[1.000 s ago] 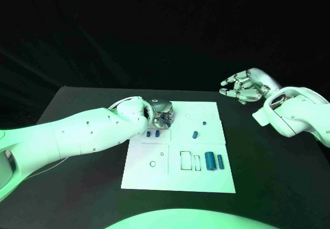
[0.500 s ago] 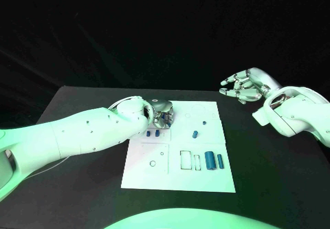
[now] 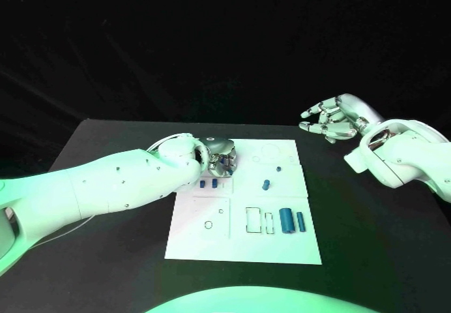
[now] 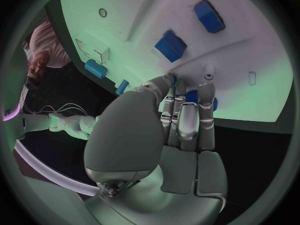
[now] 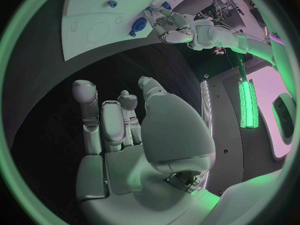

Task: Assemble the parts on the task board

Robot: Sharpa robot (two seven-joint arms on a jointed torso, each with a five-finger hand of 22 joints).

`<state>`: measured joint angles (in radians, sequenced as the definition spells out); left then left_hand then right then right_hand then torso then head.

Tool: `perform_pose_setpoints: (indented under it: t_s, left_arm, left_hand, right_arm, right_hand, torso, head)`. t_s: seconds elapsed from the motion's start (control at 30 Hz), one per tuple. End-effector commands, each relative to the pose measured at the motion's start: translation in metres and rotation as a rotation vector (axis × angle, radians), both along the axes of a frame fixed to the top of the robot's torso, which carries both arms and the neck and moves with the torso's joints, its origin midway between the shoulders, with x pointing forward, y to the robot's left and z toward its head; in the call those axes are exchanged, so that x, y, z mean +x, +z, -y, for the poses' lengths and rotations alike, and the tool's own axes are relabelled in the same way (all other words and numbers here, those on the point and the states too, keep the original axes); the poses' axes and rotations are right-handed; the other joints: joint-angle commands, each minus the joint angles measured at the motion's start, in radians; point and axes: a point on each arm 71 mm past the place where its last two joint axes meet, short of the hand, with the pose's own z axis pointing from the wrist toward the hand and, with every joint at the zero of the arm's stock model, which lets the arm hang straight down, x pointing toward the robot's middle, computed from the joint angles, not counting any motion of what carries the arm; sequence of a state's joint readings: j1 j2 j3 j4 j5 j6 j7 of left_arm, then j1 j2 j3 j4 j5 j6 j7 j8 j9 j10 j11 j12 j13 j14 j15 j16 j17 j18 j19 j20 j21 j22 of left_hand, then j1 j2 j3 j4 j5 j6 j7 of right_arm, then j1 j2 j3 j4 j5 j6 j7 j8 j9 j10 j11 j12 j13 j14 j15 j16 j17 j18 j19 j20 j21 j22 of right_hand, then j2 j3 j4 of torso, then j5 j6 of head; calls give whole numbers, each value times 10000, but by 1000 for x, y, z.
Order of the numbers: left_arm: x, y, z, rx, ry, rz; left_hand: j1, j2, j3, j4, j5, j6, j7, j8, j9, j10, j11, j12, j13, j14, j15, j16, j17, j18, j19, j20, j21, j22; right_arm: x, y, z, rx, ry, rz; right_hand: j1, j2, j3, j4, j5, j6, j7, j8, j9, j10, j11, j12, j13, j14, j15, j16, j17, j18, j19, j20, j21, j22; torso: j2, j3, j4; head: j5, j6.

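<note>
The white task board (image 3: 282,244) lies mid-table. My left hand (image 3: 223,160) hovers low over its far left part with its fingers curled together. In the left wrist view the fingertips (image 4: 187,92) pinch a small blue part (image 4: 195,97), which is mostly hidden behind them. Two short blue parts (image 3: 208,184) lie just in front of that hand. Other blue parts lie at mid-board (image 3: 266,183) and nearer the far edge (image 3: 278,168). A thick blue cylinder (image 3: 287,220) and a thin one (image 3: 301,220) rest near the right edge. My right hand (image 3: 334,117) is raised beyond the board's far right corner, fingers apart and holding nothing.
Outlined slots and small holes mark the board, including rectangles (image 3: 255,219) beside the cylinders and a ring (image 3: 208,224) at the near left. Bare black table (image 3: 103,261) surrounds the board. The right wrist view shows the left hand (image 5: 170,26) at the board (image 5: 94,15).
My left hand has stayed in place, still curled over the same spot. The right hand has not moved.
</note>
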<state>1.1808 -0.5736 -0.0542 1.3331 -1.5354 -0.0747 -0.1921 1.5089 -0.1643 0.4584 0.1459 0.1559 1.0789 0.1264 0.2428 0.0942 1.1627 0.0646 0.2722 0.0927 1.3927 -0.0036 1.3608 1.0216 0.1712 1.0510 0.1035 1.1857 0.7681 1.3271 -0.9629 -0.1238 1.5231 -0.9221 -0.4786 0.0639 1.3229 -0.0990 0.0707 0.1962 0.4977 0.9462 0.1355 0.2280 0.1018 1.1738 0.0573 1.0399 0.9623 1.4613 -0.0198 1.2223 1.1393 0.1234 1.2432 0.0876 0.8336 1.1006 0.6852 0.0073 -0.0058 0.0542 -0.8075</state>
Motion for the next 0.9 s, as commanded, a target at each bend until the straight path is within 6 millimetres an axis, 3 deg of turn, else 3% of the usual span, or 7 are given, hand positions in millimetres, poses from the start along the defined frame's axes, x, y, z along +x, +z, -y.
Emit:
perform_pose_setpoints:
  t_s: [0.03, 0.5, 0.9]
  left_arm:
    - [-3, 4, -1, -353, -16, 53]
    - [-10, 30, -25, -1111, 341, 354]
    - [-8, 27, -51, -810, 844, -95]
  left_hand:
    - [-34, 60, -3, -50, 12, 90, 5, -68, 1, 67, 5, -90, -17, 50, 1, 27, -17, -97, 72, -32, 38, -2]
    - [-82, 8, -16, -81, 10, 117, 22, -132, -14, 119, 17, -187, -22, 68, 8, 38, -16, -112, 117, -39, 81, 64]
    - [-116, -14, -28, -84, 8, 146, 18, -155, -18, 158, 14, -227, -21, 72, 7, 36, -38, -115, 125, -38, 90, 75]
  right_arm:
    - [0, 0, -1, -60, 107, 56]
    - [2, 0, 1, -85, 51, 62]
    - [2, -1, 1, -90, 45, 54]
  right_hand:
    - [78, 20, 46, 18, 52, 79, 9, 36, -11, -32, -69, 56, 12, 89, -26, -40, 11, 190, 45, -13, -51, 9]
    - [78, 20, 46, 18, 52, 79, 9, 36, -11, -32, -69, 56, 12, 89, -26, -40, 11, 190, 45, -13, -51, 9]
    - [87, 22, 56, 20, 59, 92, 7, 44, -10, -31, -70, 56, 5, 88, -28, -52, 0, 194, 40, -14, -75, -2]
  torso:
    - [-17, -5, 11]
    - [-110, 5, 102]
    - [-90, -1, 98]
  head:
    - [-9, 35]
    - [-17, 62]
    - [-27, 105]
